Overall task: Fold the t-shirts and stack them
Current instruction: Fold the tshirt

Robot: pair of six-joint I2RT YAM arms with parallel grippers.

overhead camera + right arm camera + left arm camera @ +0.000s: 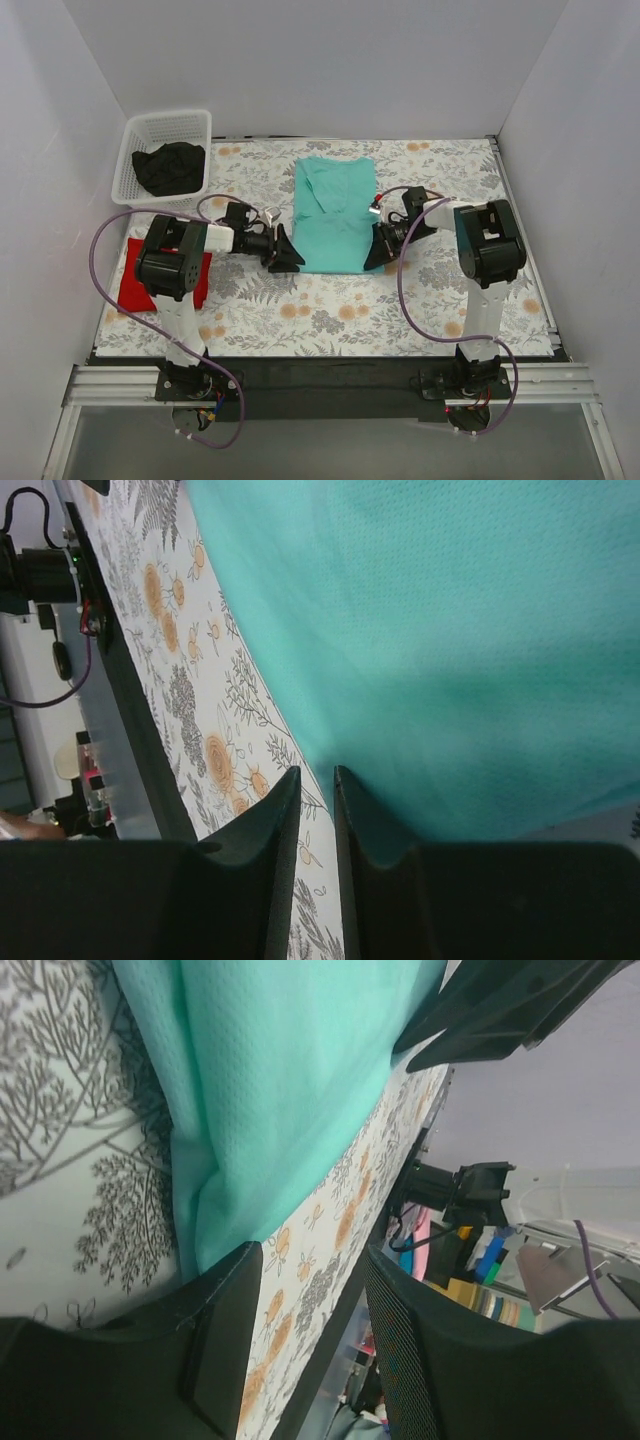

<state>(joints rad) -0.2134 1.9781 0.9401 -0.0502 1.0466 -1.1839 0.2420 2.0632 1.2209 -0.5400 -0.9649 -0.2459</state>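
Observation:
A teal t-shirt (335,215) lies partly folded in the middle of the table, collar end towards the back. My left gripper (283,250) sits at its near left corner. In the left wrist view the gripper (312,1260) is part open and empty, with the shirt's corner (260,1110) just ahead of one finger. My right gripper (380,248) sits at the near right corner. In the right wrist view its jaws (317,772) stand a narrow gap apart at the shirt's edge (450,650), with no cloth pinched. A folded red t-shirt (128,288) lies at the left, under my left arm.
A white basket (140,130) at the back left holds a black garment (170,167). The floral tablecloth (330,310) covers the table. White walls enclose the left, back and right sides. A black rail runs along the near edge.

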